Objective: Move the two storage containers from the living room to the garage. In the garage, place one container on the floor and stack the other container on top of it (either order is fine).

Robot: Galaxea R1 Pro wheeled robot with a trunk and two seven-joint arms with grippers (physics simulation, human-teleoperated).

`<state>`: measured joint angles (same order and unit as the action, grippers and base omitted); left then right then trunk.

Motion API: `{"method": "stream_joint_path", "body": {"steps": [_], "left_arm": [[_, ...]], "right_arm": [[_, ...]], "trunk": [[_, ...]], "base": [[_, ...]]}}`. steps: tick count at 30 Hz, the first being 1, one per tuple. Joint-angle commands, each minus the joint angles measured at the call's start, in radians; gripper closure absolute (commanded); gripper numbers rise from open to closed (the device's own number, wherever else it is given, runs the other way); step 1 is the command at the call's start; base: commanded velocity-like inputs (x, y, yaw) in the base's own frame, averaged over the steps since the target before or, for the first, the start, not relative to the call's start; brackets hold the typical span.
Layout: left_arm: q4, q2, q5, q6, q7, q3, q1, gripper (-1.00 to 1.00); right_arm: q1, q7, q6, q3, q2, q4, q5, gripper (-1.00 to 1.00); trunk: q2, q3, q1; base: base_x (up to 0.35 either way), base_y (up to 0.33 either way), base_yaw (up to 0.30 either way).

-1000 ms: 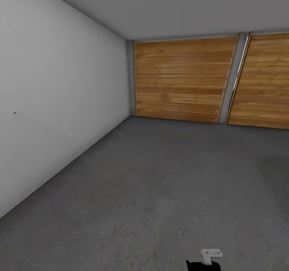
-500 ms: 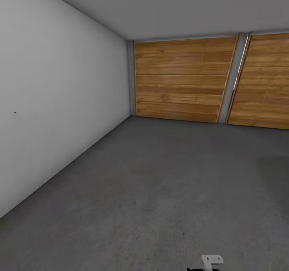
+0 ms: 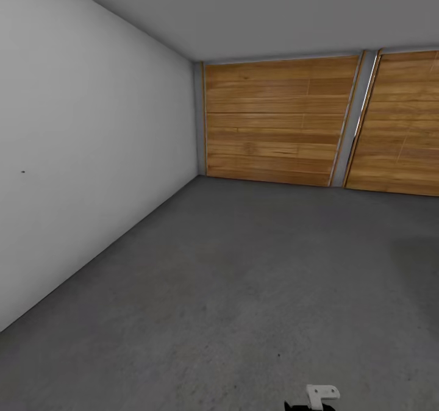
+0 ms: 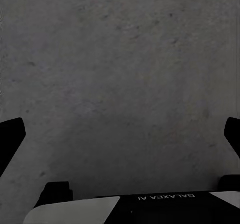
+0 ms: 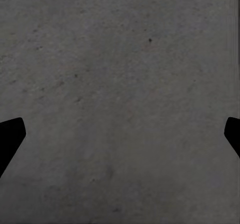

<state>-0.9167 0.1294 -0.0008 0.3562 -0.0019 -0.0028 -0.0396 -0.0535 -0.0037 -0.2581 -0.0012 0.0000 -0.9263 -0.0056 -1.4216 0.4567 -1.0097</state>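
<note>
I stand in the garage, dark concrete floor [image 3: 244,277] ahead, a white wall [image 3: 79,155] at nine o'clock and wood-panelled doors [image 3: 277,121] at twelve. My left pincer [image 4: 120,134] and right pincer [image 5: 120,134] both hang spread wide over bare concrete, gripping nothing. A white bracket [image 3: 321,394] shows at six o'clock.

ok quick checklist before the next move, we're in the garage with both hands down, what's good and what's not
1. In the garage: ok, grey concrete floor, white wall, wood-panelled doors ahead.
2. Left gripper open: ok, fingers spread wide, only concrete between them.
3. Right gripper open: ok, same.
4. Container in hand: not ok, both grippers hold nothing.
5. Container set on the floor ahead: not ok, none there.
6. Where the containers are: cannot tell.
</note>
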Motion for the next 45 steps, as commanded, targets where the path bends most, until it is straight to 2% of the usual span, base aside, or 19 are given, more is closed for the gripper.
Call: {"method": "stream_joint_path", "body": {"steps": [1, 15, 45], "left_arm": [[-0.002, 0.001, 0.0, 0.006, 0.002, 0.0, 0.0, -1.0], [-0.002, -0.003, -0.003, 0.007, 0.006, 0.004, 0.0, -1.0], [-0.001, -0.004, -0.004, 0.007, 0.006, 0.006, 0.0, -1.0]], "right_arm": [[0.0, -0.001, 0.006, -0.001, 0.0, 0.009, -0.001, -1.0], [0.0, 0.011, 0.017, 0.0, 0.0, 0.04, -0.005, -1.0], [0.0, 0.011, 0.019, 0.004, 0.001, 0.041, -0.005, -1.0]], "trunk": [[0.007, -0.002, 0.004], [0.105, -0.046, 0.058], [0.315, -0.14, 0.173]], "base": [[0.0, 0.0, 0.0], [0.0, 0.0, 0.0], [0.0, 0.0, 0.0]]}}
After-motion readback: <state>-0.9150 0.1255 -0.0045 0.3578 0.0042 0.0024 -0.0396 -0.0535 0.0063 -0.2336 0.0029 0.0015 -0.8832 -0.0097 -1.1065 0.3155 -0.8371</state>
